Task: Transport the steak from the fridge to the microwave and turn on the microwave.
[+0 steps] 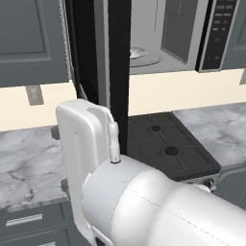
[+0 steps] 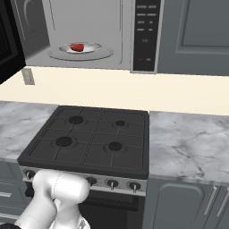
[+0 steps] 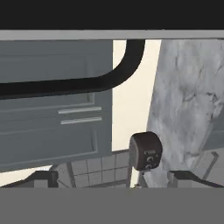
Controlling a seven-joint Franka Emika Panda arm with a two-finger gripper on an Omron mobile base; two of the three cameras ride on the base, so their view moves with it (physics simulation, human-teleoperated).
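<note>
The steak (image 2: pixel 77 47), a small bright red lump, lies on a white plate (image 2: pixel 89 46) on the round turntable inside the microwave (image 2: pixel 85 27). The microwave's dark door (image 1: pixel 120 72) stands swung open to the left, and its black button panel (image 2: pixel 146 36) is at the right. In the hand view my gripper (image 3: pixel 113 181) is open with nothing between its fingertips (image 3: pixel 39 179), raised at the open microwave door, by its black handle. It looks at cabinets and the counter past the handle. The fridge is out of view.
A black four-burner stove (image 2: pixel 89 138) with a row of knobs sits under the microwave. Marble counter (image 2: pixel 192 138) runs to its right and marble counter (image 1: pixel 29 163) to its left. Grey cabinets (image 2: pixel 197 36) flank the microwave. My white arm (image 1: pixel 144 202) fills the foreground.
</note>
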